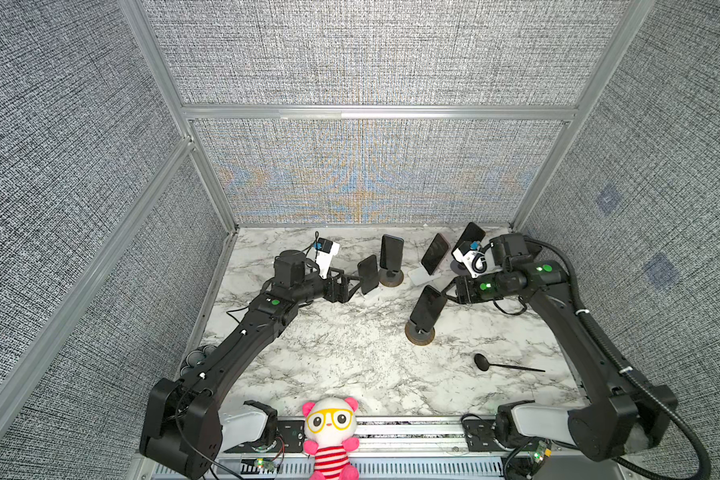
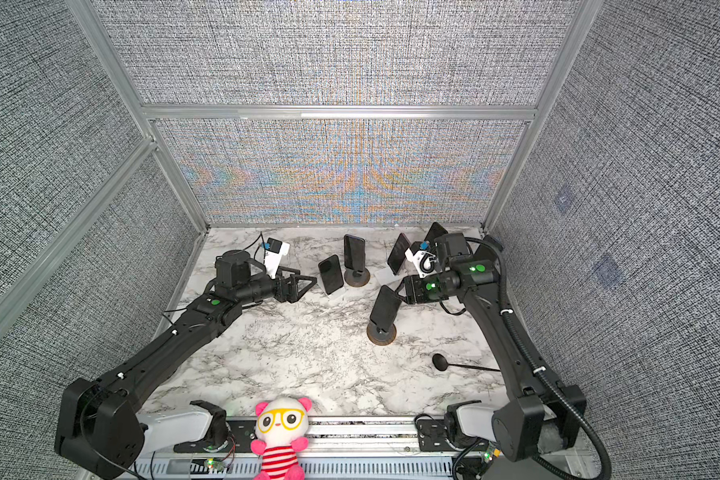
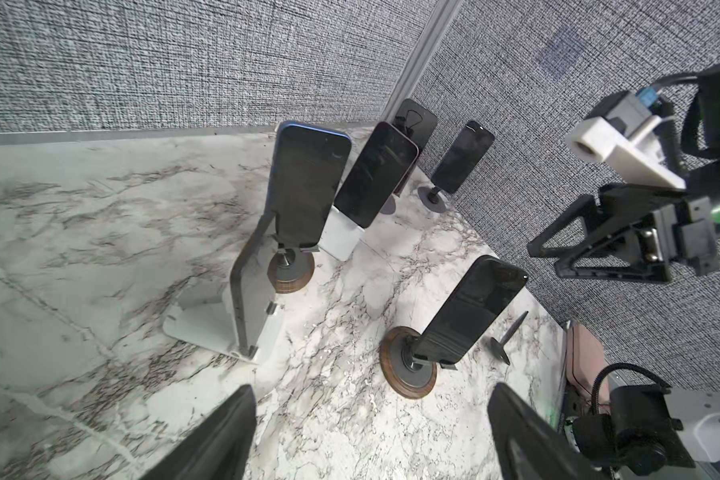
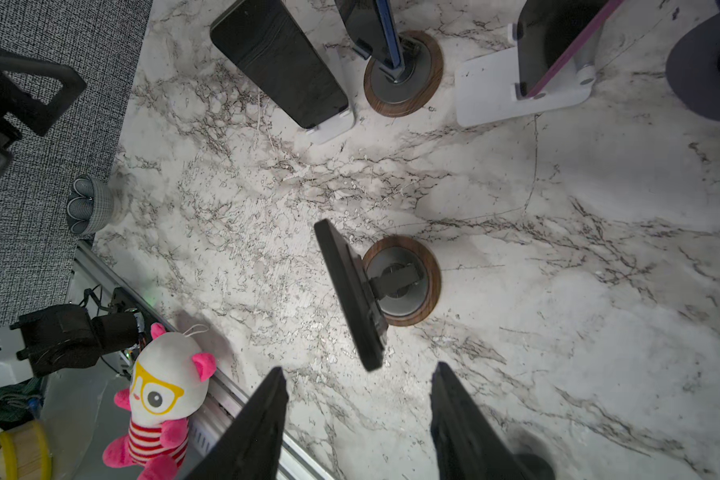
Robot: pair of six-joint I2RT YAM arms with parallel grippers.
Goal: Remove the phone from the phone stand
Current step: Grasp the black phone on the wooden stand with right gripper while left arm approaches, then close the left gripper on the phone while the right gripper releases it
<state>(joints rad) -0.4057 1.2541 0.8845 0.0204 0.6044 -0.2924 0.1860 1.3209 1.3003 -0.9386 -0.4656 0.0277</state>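
While the phone sits tilted in its round, wood-rimmed stand at about 3 o'clock from the middle of the desk, the right fingers hover at the phone's 1 o'clock, beside its top end. They are parted and grasp nothing. In the right wrist view the phone (seen edge-on) has its top end just ahead of the gap, touching neither finger. The left fingers are spread wide and empty at the desk's 11 o'clock. They point toward 3 o'clock at another phone propped on a white stand, and a top view shows a gap between them and it. At the 12 o'clock end stand more phones. A black spoon lies at the wood-rimmed stand's 4 o'clock, and a plush toy sits at the desk's 6 o'clock edge.
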